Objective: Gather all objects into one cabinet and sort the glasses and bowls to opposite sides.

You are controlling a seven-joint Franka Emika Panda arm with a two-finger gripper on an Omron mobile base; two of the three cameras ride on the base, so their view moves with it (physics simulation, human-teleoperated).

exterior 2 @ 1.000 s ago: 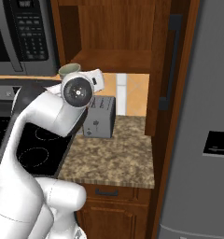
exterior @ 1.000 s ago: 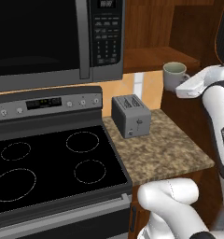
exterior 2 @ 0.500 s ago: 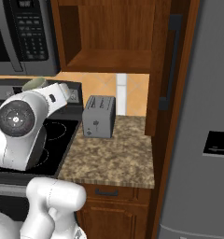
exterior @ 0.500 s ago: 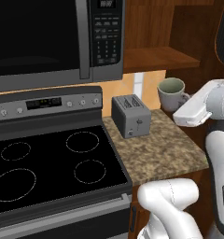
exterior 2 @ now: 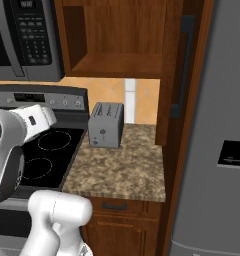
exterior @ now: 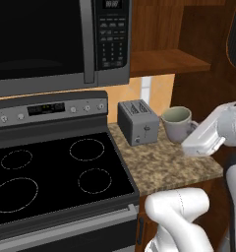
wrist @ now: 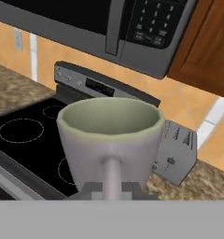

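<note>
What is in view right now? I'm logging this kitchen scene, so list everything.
Pale greyish-white cup with handle: one, held above the counter beside the toaster.
Grey metal toaster: one, on the counter's back left.
Speckled brown stone counter: one, right of the stove.
Black glass stove: one, left.
Dark microwave: one, above the stove.
Reddish-brown wooden cabinet: one, open, above the counter.
Grey fridge: one, far right.
Gripper: one, shut on the cup's handle.

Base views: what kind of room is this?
A rendered home kitchen, most likely: a black glass-top stove under a microwave, a toaster on a granite counter, and wooden cabinets.
</note>
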